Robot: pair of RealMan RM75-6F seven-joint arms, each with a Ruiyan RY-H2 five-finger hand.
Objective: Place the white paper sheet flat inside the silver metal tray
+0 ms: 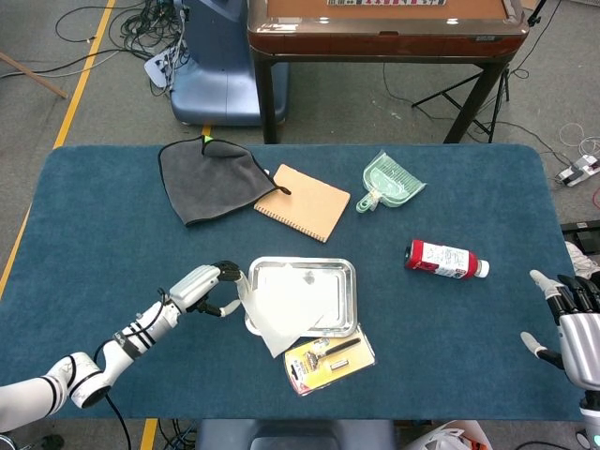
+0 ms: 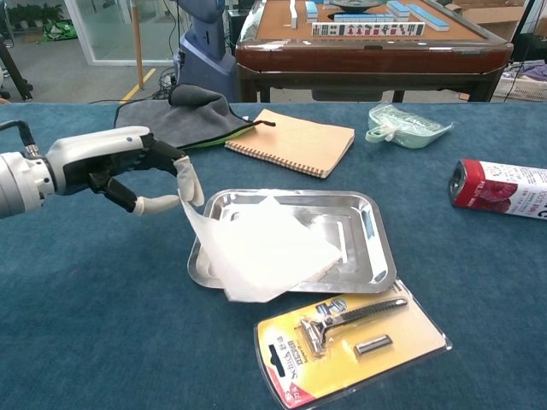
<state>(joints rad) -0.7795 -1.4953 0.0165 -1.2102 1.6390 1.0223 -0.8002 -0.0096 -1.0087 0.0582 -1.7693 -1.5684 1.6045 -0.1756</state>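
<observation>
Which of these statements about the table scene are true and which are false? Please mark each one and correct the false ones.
1. The white paper sheet lies flat, fully inside the silver metal tray. False: its near-left part hangs over the tray's rim, and one corner is lifted.
2. The left hand pinches a corner of the sheet. True.
3. The red bottle stands upright. False: it lies on its side.
4. The razor pack lies on the table near the tray's front edge. True.
5. The right hand holds the notebook. False: it is at the table's right edge, holding nothing.
</observation>
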